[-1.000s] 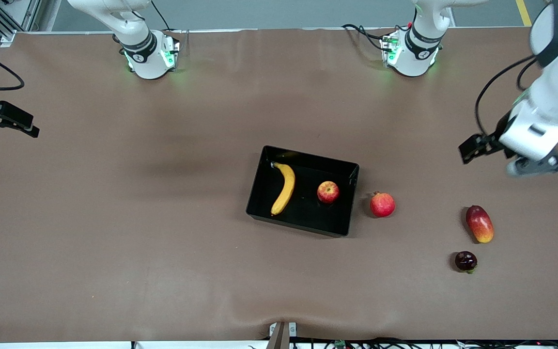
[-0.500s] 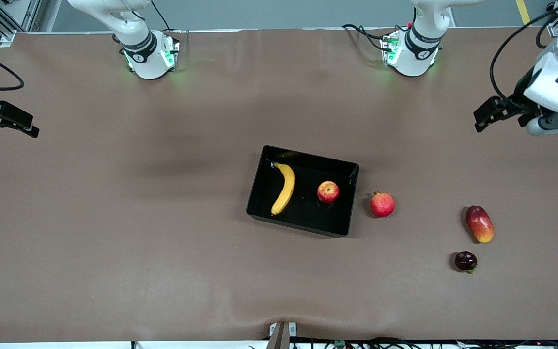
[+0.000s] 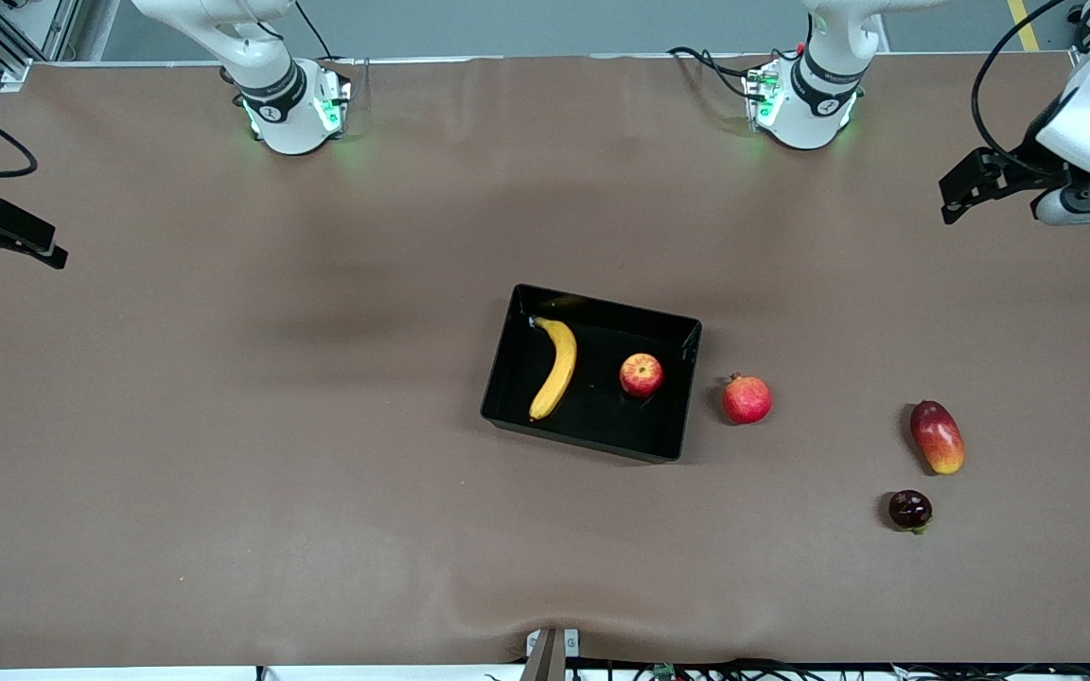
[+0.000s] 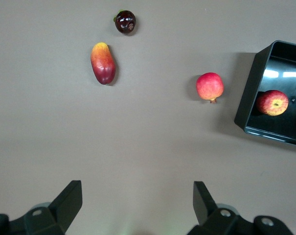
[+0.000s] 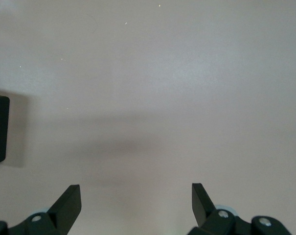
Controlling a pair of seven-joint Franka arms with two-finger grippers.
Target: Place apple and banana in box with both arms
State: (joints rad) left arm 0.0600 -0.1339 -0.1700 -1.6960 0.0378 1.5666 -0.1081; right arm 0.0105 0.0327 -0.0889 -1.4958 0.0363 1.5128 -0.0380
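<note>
Banana (image 3: 554, 367) and apple (image 3: 641, 375) resting in box (image 3: 592, 435).
Left pincer (image 4: 138, 205) and right pincer (image 5: 136, 203) both spread wide, empty, up over bare worktop (image 3: 318, 454) ends.

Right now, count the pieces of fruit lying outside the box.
3. The pomegranate lies beside the box; the mango and a dark round fruit lie toward the left arm's end.
</note>
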